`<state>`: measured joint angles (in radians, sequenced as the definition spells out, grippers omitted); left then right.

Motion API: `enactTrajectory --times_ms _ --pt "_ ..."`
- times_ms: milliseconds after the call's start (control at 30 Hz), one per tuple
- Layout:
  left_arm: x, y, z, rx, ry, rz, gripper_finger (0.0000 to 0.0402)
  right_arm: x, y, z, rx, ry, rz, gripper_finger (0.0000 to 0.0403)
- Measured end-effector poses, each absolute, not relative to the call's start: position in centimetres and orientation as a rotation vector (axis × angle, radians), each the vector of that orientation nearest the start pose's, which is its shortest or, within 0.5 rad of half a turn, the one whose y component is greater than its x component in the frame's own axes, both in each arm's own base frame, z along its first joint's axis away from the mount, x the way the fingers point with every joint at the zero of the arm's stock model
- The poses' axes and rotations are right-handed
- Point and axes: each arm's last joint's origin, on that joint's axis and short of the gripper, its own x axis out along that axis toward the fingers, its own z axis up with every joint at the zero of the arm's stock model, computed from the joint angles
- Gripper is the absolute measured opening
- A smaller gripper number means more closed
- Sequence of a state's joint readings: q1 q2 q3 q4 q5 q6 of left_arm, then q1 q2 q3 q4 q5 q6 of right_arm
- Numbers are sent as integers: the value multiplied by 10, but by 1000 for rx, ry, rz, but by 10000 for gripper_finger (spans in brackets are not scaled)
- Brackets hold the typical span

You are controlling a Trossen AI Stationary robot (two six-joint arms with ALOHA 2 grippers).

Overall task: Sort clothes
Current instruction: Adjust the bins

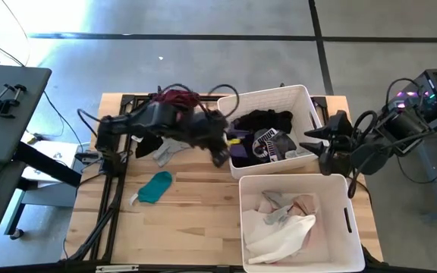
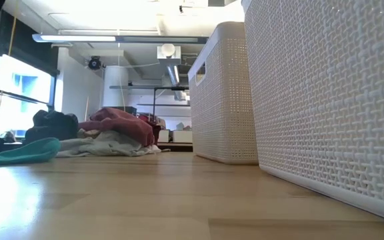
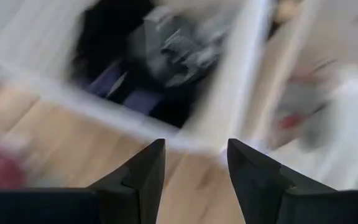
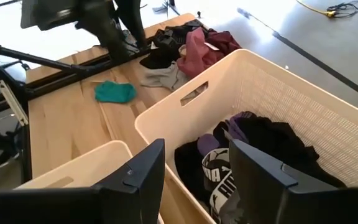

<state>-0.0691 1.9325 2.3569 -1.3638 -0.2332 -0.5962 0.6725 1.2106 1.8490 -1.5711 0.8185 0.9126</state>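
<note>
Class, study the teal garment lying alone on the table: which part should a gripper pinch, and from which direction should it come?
Probably from straight above, pinching the bunched middle of the teal garment. It lies low and flat on the bare table, apart from the clothes pile, so a sideways approach would likely slide under nothing. The open, empty left gripper is nearer; the right gripper waits by the bins.

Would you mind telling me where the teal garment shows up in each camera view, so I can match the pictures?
High view: the teal garment lies alone on the bare wood, left of the two bins.
Low view: it lies flat at the far left edge.
Left wrist view: not identifiable.
Right wrist view: it sits on the wood beyond the bins.
Shared landmark: the clothes pile just behind it.
</note>
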Motion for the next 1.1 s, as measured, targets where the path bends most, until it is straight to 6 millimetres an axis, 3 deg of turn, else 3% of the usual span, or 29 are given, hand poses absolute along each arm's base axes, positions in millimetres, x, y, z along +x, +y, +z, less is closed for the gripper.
enactTrajectory --times_ms 100,233,533,800,967,1100 --pt "352 -3 424 -395 977 531 156 123 71 474 232 542 -421 165" --pt "352 19 407 -402 1062 624 145 123 71 475 220 528 -436 165" --pt "366 68 337 -481 1200 734 109 123 71 475 223 525 -439 165" --pt "390 100 294 -547 1014 670 91 123 70 475 299 501 -468 165" --pt "402 126 290 -526 804 646 90 126 64 476 346 443 -553 165" --pt "407 153 301 -466 627 635 90 131 54 477 366 387 -661 165"
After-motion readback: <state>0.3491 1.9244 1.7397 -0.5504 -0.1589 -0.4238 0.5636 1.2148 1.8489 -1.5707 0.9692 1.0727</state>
